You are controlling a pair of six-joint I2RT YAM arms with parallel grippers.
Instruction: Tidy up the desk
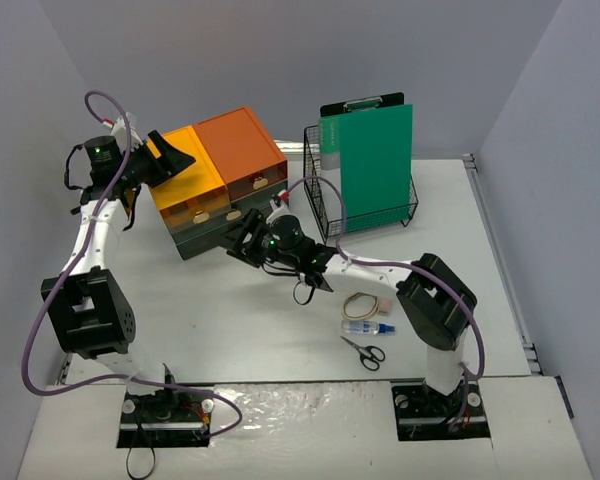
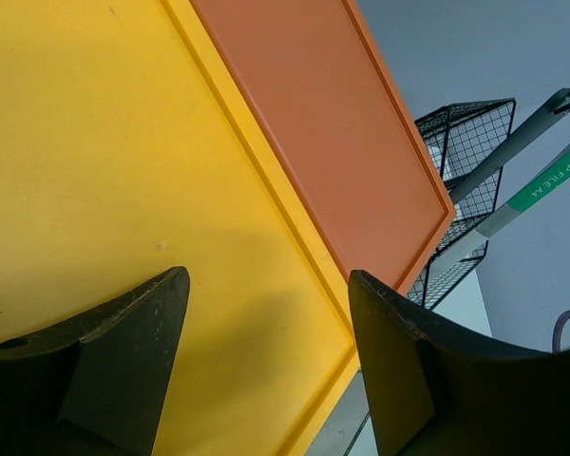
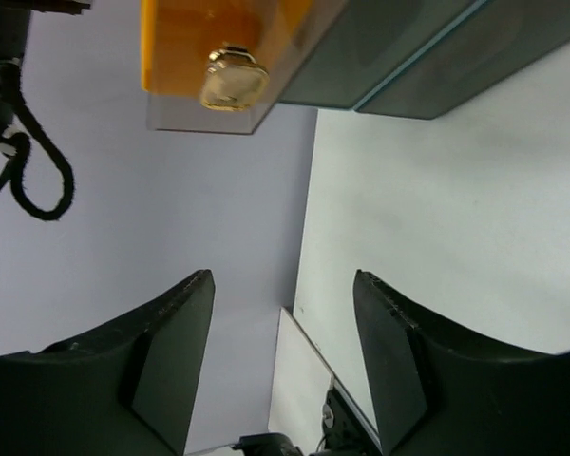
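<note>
The white desk (image 1: 230, 320) carries a dark drawer unit (image 1: 220, 185) with a yellow and an orange top. My left gripper (image 1: 183, 158) hovers open over the yellow top (image 2: 104, 171), next to the orange top (image 2: 313, 114), with nothing between its fingers. My right gripper (image 1: 238, 240) is well above the desk in front of the unit, open and empty. In the right wrist view, an amber drawer front with a brass knob (image 3: 233, 78) sits above the right gripper (image 3: 285, 276), apart from the fingers, and the desk (image 3: 456, 209) lies beyond.
A black wire basket (image 1: 400, 212) holding an upright green clipboard (image 1: 368, 165) stands right of the drawer unit. On the desk near the right arm lie a rubber band (image 1: 360, 305), a small eraser (image 1: 385, 303), a small bottle (image 1: 367, 327) and scissors (image 1: 363, 351).
</note>
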